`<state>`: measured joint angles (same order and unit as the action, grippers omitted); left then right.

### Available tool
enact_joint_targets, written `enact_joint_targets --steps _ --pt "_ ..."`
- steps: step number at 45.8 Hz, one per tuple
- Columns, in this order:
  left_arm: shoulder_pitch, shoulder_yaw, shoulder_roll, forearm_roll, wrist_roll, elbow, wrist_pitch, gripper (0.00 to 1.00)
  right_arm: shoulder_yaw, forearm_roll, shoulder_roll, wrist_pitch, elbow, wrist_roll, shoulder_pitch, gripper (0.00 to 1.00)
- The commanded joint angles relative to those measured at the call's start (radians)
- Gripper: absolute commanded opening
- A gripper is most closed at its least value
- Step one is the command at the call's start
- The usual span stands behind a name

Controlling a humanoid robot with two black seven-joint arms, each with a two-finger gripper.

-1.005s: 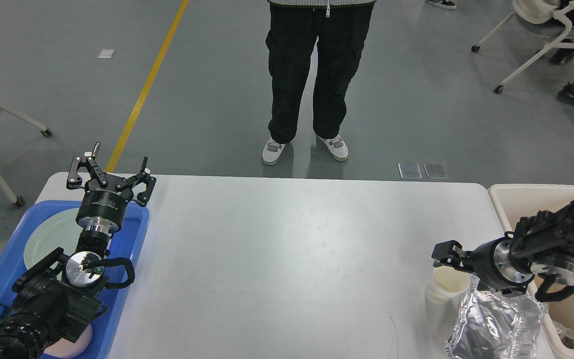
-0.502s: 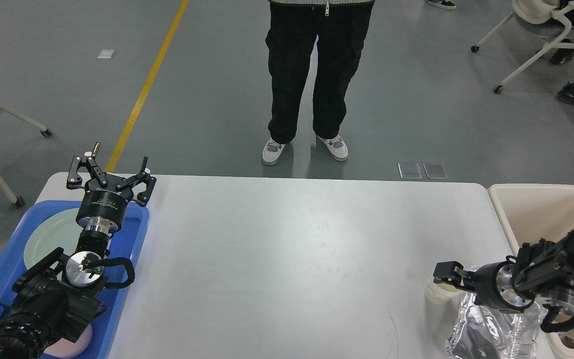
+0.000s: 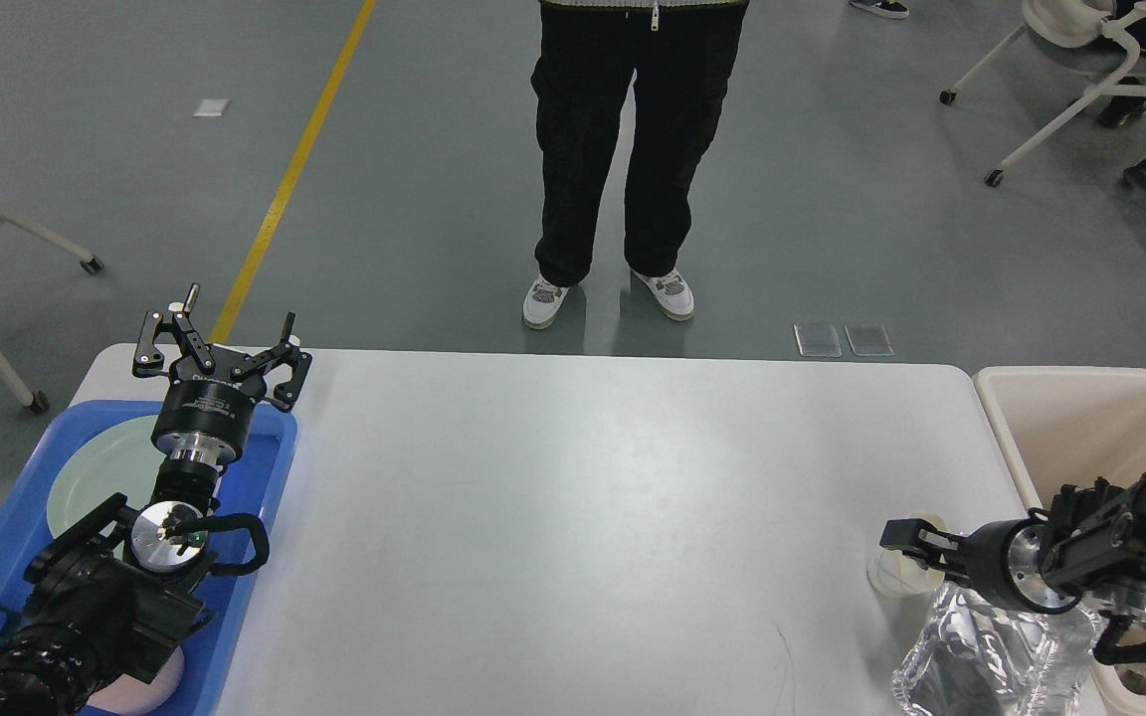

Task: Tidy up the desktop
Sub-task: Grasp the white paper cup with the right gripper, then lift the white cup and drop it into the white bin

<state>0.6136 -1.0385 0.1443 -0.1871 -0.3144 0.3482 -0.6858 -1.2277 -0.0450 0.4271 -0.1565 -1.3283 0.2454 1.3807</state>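
Our right gripper has come down and slid toward the near right corner of the large matte white rectangular desktop. A second ago it was higher, at the rim of the small cream paper cup; now it sits low over that cup, with the black fingertips at the cup's rim. Less of the cup shows than a second ago, and it now seems to lie lower, so we judge it may have been tipped or pressed down, though we cannot be sure. Whether the fingers are closed on the cup or merely over it, we cannot tell: they are small and dark from here.

Just beside the cup, nearer to us, lies the crumpled silver foil bag, with our right wrist over its top. The cream rectangular plastic bin stands off the desktop's right edge. We judge that cup and bag are the last litter and belong in that bin, so the task looks well along.

Our right arm reaches in from the right edge, forearm nearly level, gripper pointing left. Our left gripper has not moved: it points away from us above the far end of the blue plastic tray, fingers spread wide and holding nothing. A pale green round plate lies in that tray.
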Motion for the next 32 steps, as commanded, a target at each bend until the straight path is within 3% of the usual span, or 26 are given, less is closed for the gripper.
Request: enact_joint_targets --steps 1,23,32 --pt "0.000 0.000 0.000 0.000 0.000 0.000 0.000 0.97 0.004 -0.001 -0.001 -0.018 -0.005 0.000 0.003 0.00" --pt "0.000 0.000 0.001 0.000 0.000 0.000 0.000 0.97 -0.001 -0.001 0.016 -0.018 -0.032 0.000 0.063 0.00" --pt "0.000 0.000 0.000 0.000 0.000 0.000 0.000 0.97 -0.010 0.004 0.102 0.012 -0.225 0.000 0.297 0.00"
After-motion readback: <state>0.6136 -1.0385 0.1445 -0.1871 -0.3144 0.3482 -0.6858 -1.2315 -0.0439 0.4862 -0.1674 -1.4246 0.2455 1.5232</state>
